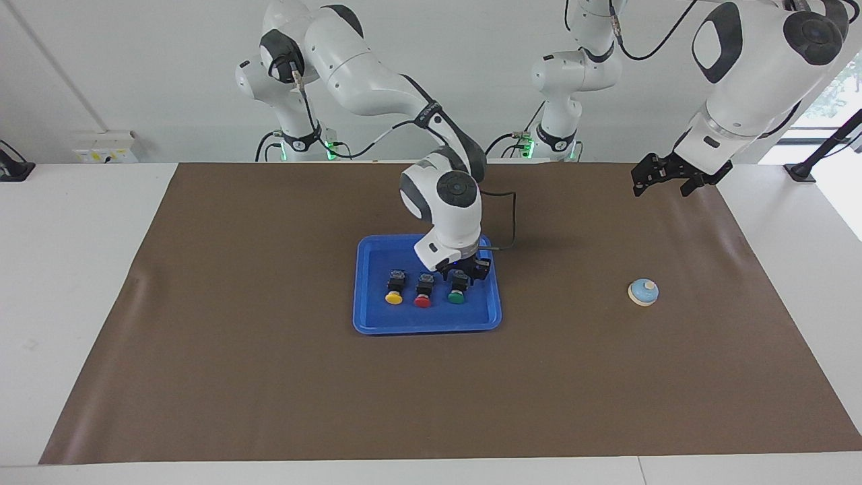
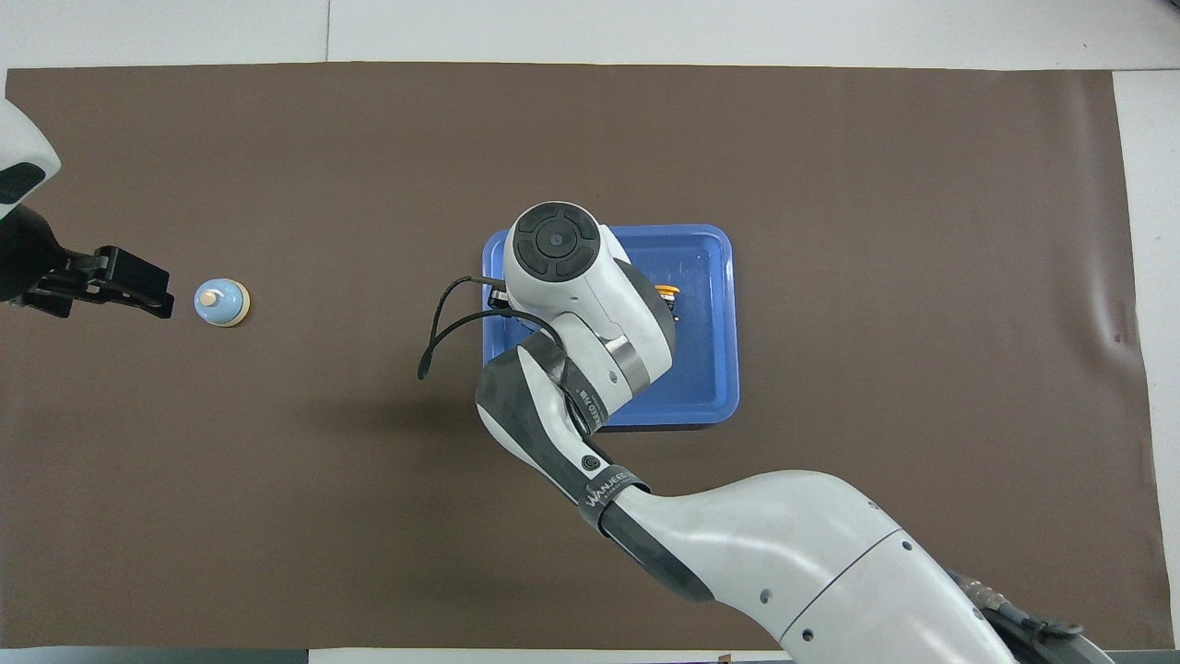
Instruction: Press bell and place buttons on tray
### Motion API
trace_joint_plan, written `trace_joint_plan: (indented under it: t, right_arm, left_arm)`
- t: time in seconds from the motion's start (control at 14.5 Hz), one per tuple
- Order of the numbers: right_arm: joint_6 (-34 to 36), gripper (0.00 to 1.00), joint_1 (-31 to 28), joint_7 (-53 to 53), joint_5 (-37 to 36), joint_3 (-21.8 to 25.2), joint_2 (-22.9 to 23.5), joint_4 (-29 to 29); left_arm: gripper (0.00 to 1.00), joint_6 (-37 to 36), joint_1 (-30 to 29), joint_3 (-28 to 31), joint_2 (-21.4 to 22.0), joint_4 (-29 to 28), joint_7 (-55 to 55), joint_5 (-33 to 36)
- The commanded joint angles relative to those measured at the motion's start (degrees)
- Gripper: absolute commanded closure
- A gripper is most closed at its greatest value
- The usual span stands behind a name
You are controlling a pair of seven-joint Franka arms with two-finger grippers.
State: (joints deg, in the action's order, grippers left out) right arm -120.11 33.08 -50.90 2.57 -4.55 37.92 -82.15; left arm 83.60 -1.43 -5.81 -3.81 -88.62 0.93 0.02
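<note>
The right arm bends down into the blue tray (image 1: 377, 323); its right tool (image 1: 461, 275) stands spread around the green button (image 1: 456, 292), at 3 o'clock of the red button (image 1: 423, 294) in the facing view. The left tool (image 1: 663, 176) waits spread above the desk, the bell (image 1: 643, 292) at its 6 o'clock.

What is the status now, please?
Right pincer open over green button. Three buttons on tray. Left pincer open, waiting above the mat. Bell unobstructed.

Glossy plastic tray (image 1: 495, 316) on a matt brown mat (image 1: 269, 377).
</note>
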Motion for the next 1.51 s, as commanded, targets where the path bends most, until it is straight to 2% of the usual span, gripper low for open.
trace_joint_plan:
  t: [0.0, 0.14, 0.34, 0.62, 1.03, 1.24, 1.44]
  right_arm:
    - [4.0, 0.00, -0.7, -0.8, -1.3, 0.9, -4.0, -0.9]
    - [8.6, 0.00, -1.4, 0.6, -3.5, 2.6, -7.3, -1.0]
    - [14.1, 0.00, -6.7, 11.0, -4.0, 3.0, -13.7, -2.7]
    - [17.4, 0.00, -14.7, 22.9, -4.0, 3.1, -24.8, -9.7]
    - [19.2, 0.00, -26.6, 38.4, -4.4, 3.1, -37.5, -20.5]
    - [19.9, 0.00, -29.8, 41.7, -4.4, 3.1, -41.3, -23.2]
    - [21.3, 0.00, -36.0, 50.3, -4.3, 3.0, -41.6, -21.7]
  left_arm:
    - [0.00, 0.1, 0.4, 0.4, 0.7, -0.8, -0.6, 0.0]
    - [0.00, 0.1, 0.4, 0.4, 0.7, -0.8, -0.6, 0.0]
    - [0.00, 0.1, 0.3, 0.4, 0.7, -0.8, -0.6, 0.0]
    - [0.00, 0.1, 0.4, 0.4, 0.7, -0.8, -0.6, 0.0]
    - [0.00, 0.1, 0.4, 0.4, 0.6, -0.8, -0.6, 0.0]
    - [0.00, 0.1, 0.4, 0.4, 0.7, -0.8, -0.6, 0.0]
    - [0.00, 0.1, 0.4, 0.4, 0.7, -0.8, -0.6, 0.0]
